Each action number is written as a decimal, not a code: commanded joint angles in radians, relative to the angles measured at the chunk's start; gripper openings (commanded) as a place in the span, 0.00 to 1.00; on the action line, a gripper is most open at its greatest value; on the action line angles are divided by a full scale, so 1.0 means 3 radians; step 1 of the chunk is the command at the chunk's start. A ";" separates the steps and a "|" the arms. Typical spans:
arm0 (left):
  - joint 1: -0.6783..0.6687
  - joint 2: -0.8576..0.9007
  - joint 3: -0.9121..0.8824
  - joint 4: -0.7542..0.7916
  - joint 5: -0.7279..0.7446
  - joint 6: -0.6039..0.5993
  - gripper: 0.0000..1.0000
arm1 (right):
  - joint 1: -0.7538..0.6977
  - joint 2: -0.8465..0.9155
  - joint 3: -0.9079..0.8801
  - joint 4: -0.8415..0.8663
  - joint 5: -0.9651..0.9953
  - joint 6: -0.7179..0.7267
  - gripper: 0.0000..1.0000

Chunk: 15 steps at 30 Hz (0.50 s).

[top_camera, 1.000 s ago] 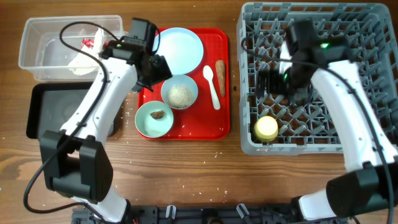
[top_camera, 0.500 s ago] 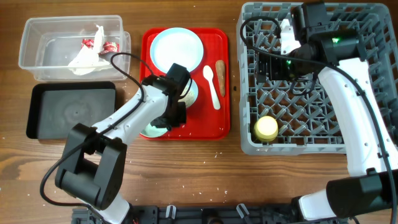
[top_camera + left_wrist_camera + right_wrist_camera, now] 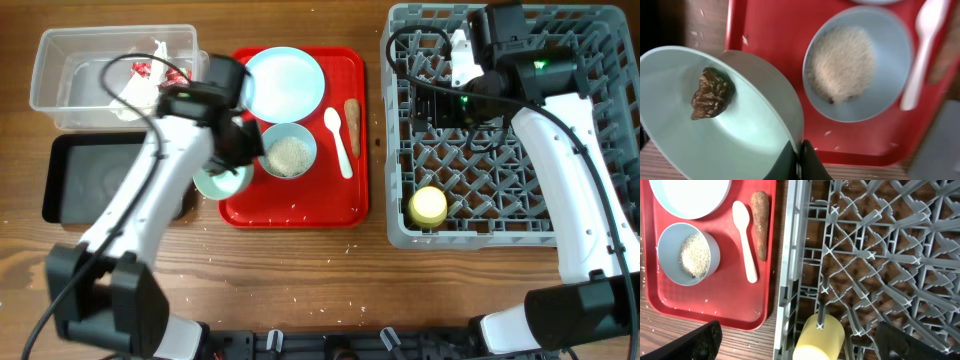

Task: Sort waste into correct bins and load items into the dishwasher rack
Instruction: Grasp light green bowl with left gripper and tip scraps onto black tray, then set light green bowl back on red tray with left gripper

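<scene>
Left claw (image 3: 798, 161) was clamped tight on the rim of the mint-green bowl (image 3: 725, 135), one finger inside the rim and one outside. The small brown lump (image 3: 710, 94) was sitting in the bowl's bottom. From overhead we saw that bowl (image 3: 220, 181) hanging over the left edge of the red tray (image 3: 300, 210), partly above the bench (image 3: 300, 285) and just beside the black tray (image 3: 90, 180). We could tell it was lifted, not resting. The pale blue bowl (image 3: 289, 152) with the rice (image 3: 840, 65) in it was right next to it on the red tray. The pale blue plate (image 3: 285, 82) was behind it, and the white spoon (image 3: 340, 140) and the brown carrot-shaped stick (image 3: 353, 112) lay side by side toward the tray's right edge. Loose grains were scattered on the tray and bench. The crumpled tissue with wrapper scraps (image 3: 135, 90) lay in the clear tub (image 3: 60, 60). Right claw (image 3: 438, 108) hung over the dishwasher rack (image 3: 480, 236) with its fingers spread wide and nothing in them. The yellow cup (image 3: 428, 207) was upside down on the pegs at the rack's front left corner.
</scene>
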 commanded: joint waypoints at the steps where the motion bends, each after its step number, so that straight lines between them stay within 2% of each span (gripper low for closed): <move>1: 0.0474 -0.0268 0.0109 -0.0018 0.0495 0.0239 0.04 | 0.0019 -0.0009 0.0050 0.0027 0.0032 -0.0144 1.00; 5: 0.1357 -0.0286 0.0102 -0.0079 0.1489 0.0937 0.04 | 0.0019 -0.0009 0.0050 0.0027 0.0031 -0.0142 1.00; 7: 0.1910 -0.0252 0.0066 -0.0125 0.2216 0.1427 0.04 | 0.0019 -0.0009 0.0050 0.0027 0.0031 -0.0144 1.00; 9: 0.2406 -0.0172 -0.0027 -0.0264 0.2616 0.1958 0.04 | 0.0019 -0.0009 0.0050 0.0043 0.0031 -0.0145 1.00; 12: 0.3075 0.0120 -0.0215 -0.0323 0.3296 0.2342 0.04 | 0.0019 -0.0009 0.0050 0.0041 0.0031 -0.0145 1.00; 15: 0.3414 0.0453 -0.0280 -0.0327 0.3773 0.2457 0.04 | 0.0019 -0.0009 0.0050 0.0039 0.0032 -0.0164 1.00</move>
